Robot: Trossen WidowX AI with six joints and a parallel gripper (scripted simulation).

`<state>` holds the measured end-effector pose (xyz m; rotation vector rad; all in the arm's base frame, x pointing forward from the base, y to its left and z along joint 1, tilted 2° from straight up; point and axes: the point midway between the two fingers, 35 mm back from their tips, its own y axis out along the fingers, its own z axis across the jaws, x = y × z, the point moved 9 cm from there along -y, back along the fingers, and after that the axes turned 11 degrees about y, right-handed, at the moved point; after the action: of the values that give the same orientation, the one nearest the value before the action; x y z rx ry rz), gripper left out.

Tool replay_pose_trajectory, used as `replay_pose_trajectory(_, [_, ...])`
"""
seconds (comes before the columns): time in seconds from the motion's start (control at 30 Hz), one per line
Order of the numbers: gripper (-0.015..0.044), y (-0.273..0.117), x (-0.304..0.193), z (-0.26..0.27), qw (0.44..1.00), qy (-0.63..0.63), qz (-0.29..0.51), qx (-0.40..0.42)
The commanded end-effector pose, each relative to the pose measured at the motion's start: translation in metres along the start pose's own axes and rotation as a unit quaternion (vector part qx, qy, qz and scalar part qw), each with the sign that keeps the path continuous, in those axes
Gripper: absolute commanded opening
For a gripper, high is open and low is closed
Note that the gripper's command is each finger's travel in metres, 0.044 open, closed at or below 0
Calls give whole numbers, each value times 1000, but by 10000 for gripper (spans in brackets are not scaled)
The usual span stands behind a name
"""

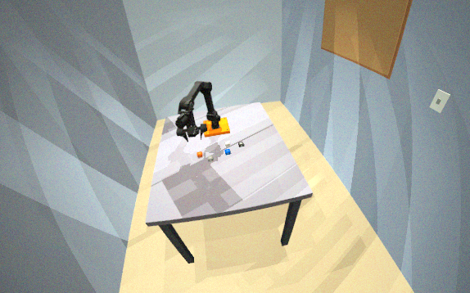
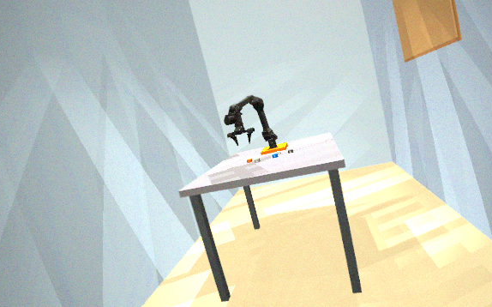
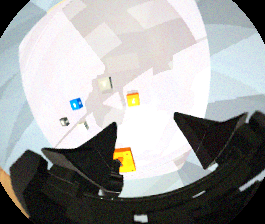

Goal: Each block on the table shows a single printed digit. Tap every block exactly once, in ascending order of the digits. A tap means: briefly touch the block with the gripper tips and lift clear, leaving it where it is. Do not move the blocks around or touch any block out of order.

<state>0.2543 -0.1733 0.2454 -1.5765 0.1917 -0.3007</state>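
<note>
My gripper (image 1: 194,139) (image 2: 243,144) (image 3: 145,120) is open and empty, pointing down above the table, behind and left of the blocks in the top view. An orange block (image 1: 200,154) (image 2: 249,160) (image 3: 133,99) is nearest to it. A pale grey-beige block (image 1: 210,158) (image 2: 257,160) (image 3: 105,84) lies beside that one. A blue block (image 1: 228,151) (image 2: 275,156) (image 3: 76,104) lies farther right, with a white block (image 1: 228,144) just behind it. A dark grey block (image 1: 241,144) (image 2: 291,151) (image 3: 64,121) is rightmost. The digits are too small or blurred to read.
The arm stands on an orange base plate (image 1: 223,128) (image 3: 127,161) behind the blocks. Shadows fall across the table (image 1: 265,172) (image 2: 316,156). In the wrist view the left finger hides part of the base plate.
</note>
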Motion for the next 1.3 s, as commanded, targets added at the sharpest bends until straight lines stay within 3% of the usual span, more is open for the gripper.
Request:
replay_pose_trajectory(0.0, [400, 1, -1, 0, 1000, -2, 2, 3])
replay_pose_trajectory(0.1, [400, 1, 1, 10, 1000, -2, 2, 4])
replay_pose_trajectory(0.57, [400, -2, -23, 192, 1000, -1, 3, 12])
replay_pose_trajectory(1.27, [400, -2, -24, 194, 1000, -1, 3, 12])
